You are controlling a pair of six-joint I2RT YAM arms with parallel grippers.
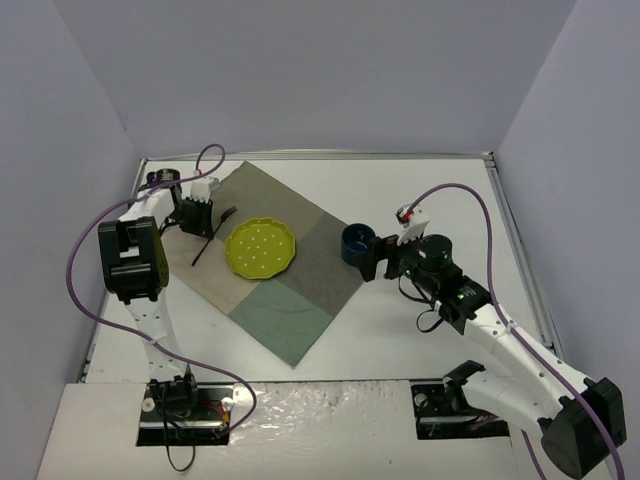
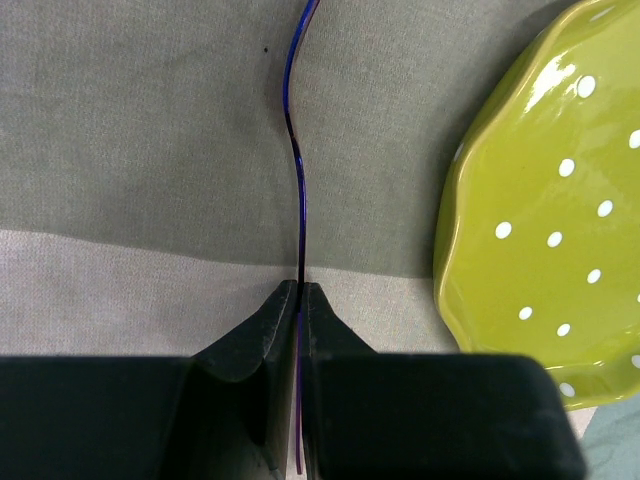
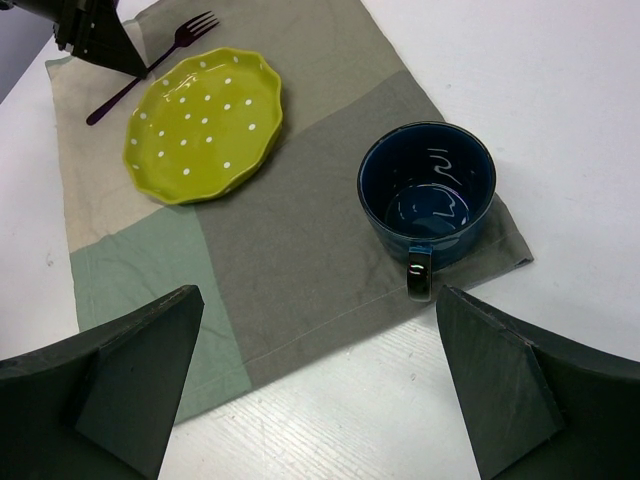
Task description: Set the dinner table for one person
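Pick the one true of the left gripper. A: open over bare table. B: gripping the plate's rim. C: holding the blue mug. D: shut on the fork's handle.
D: the left wrist view shows the left gripper shut on the thin purple handle of the fork, beside the green plate.

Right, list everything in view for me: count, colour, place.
dinner table: one, white, under everything.
cloth: one, grey, green and beige patchwork, laid askew left of the table's centre.
plate: one, yellow-green with white dots, on the cloth.
fork: one, dark purple, over the cloth, left of the plate in the top view.
mug: one, dark blue, on the cloth's right corner.
left gripper: one, black, shut on the fork's handle.
right gripper: one, black, open, facing the mug.
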